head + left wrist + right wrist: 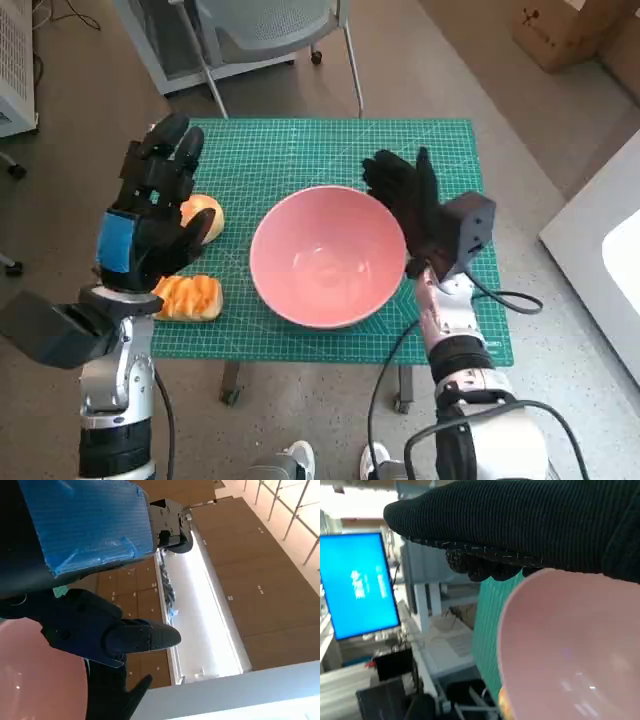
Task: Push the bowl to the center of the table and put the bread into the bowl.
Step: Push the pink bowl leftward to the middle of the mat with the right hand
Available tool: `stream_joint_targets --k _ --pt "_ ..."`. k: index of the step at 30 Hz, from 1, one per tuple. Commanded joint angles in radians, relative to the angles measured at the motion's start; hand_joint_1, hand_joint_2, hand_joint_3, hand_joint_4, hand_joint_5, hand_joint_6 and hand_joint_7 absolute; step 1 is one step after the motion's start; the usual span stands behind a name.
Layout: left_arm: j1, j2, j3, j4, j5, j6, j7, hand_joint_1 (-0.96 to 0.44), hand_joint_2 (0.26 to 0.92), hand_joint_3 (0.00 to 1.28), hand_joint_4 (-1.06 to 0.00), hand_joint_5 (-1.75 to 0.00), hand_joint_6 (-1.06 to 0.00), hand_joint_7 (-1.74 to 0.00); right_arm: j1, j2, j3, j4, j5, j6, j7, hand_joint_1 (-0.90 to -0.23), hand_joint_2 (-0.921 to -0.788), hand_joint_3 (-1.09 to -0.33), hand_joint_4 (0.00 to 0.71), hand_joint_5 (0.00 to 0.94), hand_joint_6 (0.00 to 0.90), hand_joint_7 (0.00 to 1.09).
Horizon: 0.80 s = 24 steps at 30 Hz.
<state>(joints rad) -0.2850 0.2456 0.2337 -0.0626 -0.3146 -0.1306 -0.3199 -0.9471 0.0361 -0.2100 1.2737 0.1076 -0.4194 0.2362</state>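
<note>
A large pink bowl (325,257) stands near the middle of the green mat (300,150). My right hand (410,205), in its black glove, lies flat against the bowl's right rim, fingers spread and holding nothing. The right wrist view shows the bowl (570,650) just under the glove (520,520). Two pieces of bread lie at the mat's left: a round bun (203,216) and a ridged orange loaf (187,297). My left hand (150,205) hovers above them with fingers extended, empty. The left wrist view shows that hand's fingers (100,630) beside the bowl (35,680).
A grey chair (270,30) stands behind the table. A cardboard box (565,30) sits on the floor at the back right. A white panel (600,250) is to the right. Shoes (290,462) of a person show at the front edge.
</note>
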Motion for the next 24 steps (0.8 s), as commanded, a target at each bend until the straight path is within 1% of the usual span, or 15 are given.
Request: stream_joint_targets --k 1,5,9,15,19,23,24 --pt "0.022 0.012 0.008 -0.022 -0.003 -0.002 -0.002 -0.57 0.92 0.29 -0.04 -0.2 0.0 -0.54 -0.007 0.024 0.01 0.025 -0.019 0.027 -0.012 -0.525 -0.921 -0.663 0.208 0.005 0.305 0.01" --pt "0.028 0.01 0.01 -0.021 0.004 -0.011 0.001 -0.57 0.921 0.29 -0.04 -0.19 0.0 -0.54 -0.014 0.031 0.015 0.03 -0.024 0.031 -0.007 -0.525 -0.921 -0.661 0.209 0.005 0.305 0.01" --pt "0.032 0.009 0.01 -0.014 0.019 -0.027 0.009 -0.56 0.921 0.29 -0.04 -0.19 0.0 -0.55 -0.018 0.03 0.017 0.031 -0.028 0.03 0.008 -0.53 -0.921 -0.659 0.205 0.002 0.305 0.01" --pt "0.041 0.011 0.013 -0.019 0.018 -0.032 0.012 -0.56 0.921 0.29 -0.04 -0.19 0.0 -0.55 -0.022 0.004 0.01 0.025 -0.019 0.026 0.034 -0.54 -0.921 -0.659 0.201 0.0 0.301 0.01" --pt "0.044 0.01 0.016 -0.022 0.01 -0.03 0.014 -0.55 0.921 0.29 -0.04 -0.18 0.0 -0.56 -0.035 -0.016 -0.004 0.014 -0.004 0.024 0.047 -0.542 -0.921 -0.664 0.197 0.0 0.297 0.01" --pt "0.043 0.009 0.02 -0.016 0.0 -0.029 0.011 -0.55 0.921 0.29 -0.05 -0.18 0.0 -0.57 -0.046 -0.03 -0.018 -0.011 0.01 0.002 0.057 -0.53 -0.921 -0.67 0.191 0.0 0.295 0.01" --pt "0.042 0.008 0.021 -0.017 0.001 -0.029 0.013 -0.55 0.921 0.29 -0.05 -0.18 0.0 -0.57 -0.045 -0.036 -0.019 -0.023 0.012 -0.015 0.057 -0.528 -0.921 -0.67 0.19 0.0 0.295 0.01"
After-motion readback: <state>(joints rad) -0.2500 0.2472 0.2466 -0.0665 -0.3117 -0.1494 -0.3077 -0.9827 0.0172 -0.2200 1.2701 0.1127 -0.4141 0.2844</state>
